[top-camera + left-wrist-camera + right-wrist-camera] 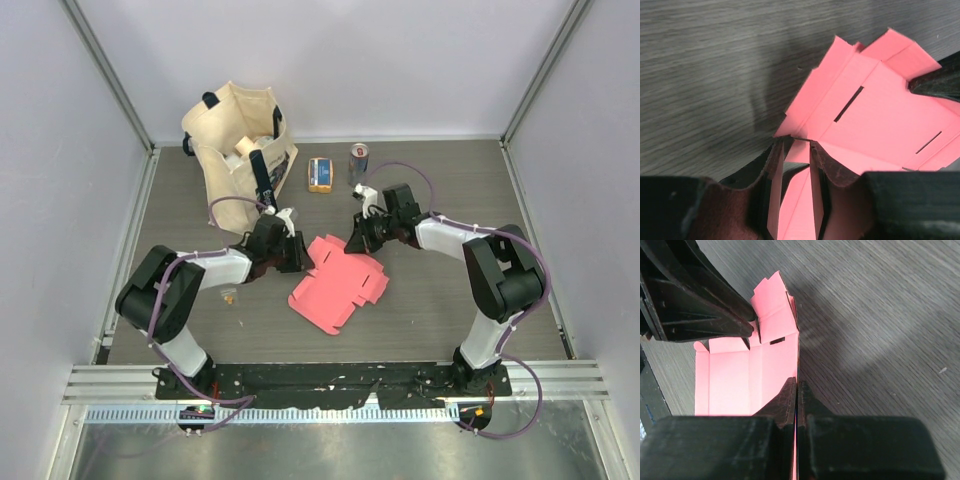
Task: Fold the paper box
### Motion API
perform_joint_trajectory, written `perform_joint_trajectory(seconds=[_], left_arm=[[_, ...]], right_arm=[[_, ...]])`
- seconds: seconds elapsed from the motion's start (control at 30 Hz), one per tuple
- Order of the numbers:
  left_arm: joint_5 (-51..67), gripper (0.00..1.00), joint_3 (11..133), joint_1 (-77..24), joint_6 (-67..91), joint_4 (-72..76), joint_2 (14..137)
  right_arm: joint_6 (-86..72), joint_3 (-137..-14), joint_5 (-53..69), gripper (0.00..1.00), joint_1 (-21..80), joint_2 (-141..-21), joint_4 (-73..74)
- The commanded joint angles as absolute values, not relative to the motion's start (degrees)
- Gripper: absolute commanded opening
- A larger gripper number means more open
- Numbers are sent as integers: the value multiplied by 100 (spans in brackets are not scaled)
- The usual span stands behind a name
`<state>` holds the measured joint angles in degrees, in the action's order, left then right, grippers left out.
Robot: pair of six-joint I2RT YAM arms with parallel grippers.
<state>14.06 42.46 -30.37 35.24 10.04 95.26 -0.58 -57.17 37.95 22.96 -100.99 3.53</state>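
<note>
Right gripper (797,387) pinched shut on the paper box (735,380) edge. Left gripper (796,152) straddles a flap; clamping unclear. Box lies unfolded mid-desk (440,300) between them. Risk: opposing pulls tear the thin card, or the flap slips free.

Both arms rise from their bases at the bottom edge of the top view, elbows bent outward and forearms reaching in toward the middle of the frame. The left tool (290,250) sits just left of centre, held low, its fingers (765,175) narrowly parted and straddling a flap of the paper box (335,285). The right tool (358,238) comes in just right of centre, its fingers (812,400) pressed almost together on the card's thin edge. The two tools face each other, near but apart.
</note>
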Motion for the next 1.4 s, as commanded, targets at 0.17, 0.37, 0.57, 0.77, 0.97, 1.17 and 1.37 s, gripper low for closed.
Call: perform_joint_trajectory(seconds=[0.17, 0.37, 0.57, 0.77, 0.97, 1.17, 1.37], left_arm=[[1075, 21, 4166, -3489, 3455, 1151, 9256], [483, 17, 4333, -3955, 3340, 967, 9123], [282, 14, 4473, -4297, 3384, 993, 9237], [193, 13, 4597, -4570, 3472, 967, 9518], [325, 22, 4536, -4605, 3700, 1046, 10011], [352, 39, 4395, -4605, 3498, 994, 9127], [53, 57, 4807, -4300, 3146, 528, 8306]], right_arm=[[-281, -5652, 3929, 2, 2259, -9932, -263], [-492, -5502, 3859, 2, 2259, -9879, -527], [-694, -5283, 3701, 2, 2250, -9712, -808], [-984, -4975, 3639, 2, 2259, -9598, -1291], [-1037, -4861, 3577, 2, 2268, -9589, -1380], [-879, -4808, 3525, 2, 2268, -9501, -1222], [-826, -4799, 3559, 2, 2276, -9466, -1178]])
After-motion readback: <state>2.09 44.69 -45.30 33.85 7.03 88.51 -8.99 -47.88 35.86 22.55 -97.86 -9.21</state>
